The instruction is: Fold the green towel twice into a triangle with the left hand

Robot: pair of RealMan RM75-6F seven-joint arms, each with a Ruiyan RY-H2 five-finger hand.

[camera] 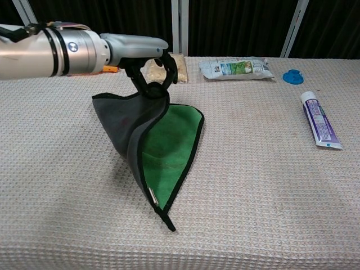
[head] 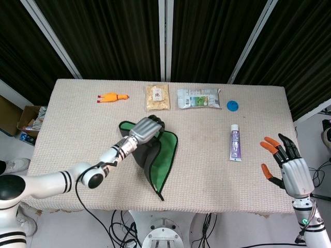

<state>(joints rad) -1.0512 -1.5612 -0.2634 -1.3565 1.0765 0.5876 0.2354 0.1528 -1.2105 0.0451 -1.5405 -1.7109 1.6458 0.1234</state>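
The green towel (head: 166, 155) (camera: 169, 146) with a black hem lies mid-table, half lifted. My left hand (head: 145, 129) (camera: 147, 62) pinches one corner and holds it up over the towel's middle, so the grey underside (camera: 129, 121) hangs as a slanted sheet. The right half still lies flat, its near corner with a white tag (camera: 153, 195) pointing toward the front edge. My right hand (head: 289, 165) hovers open off the table's right end, apart from everything; the chest view does not show it.
Along the back edge lie an orange rubber chicken (head: 111, 97), a bag of beige snacks (head: 158, 97) (camera: 165, 67), a printed pouch (head: 198, 98) (camera: 236, 68) and a blue lid (head: 232, 105) (camera: 292, 76). A purple-and-white tube (head: 235, 142) (camera: 318, 127) lies to the right.
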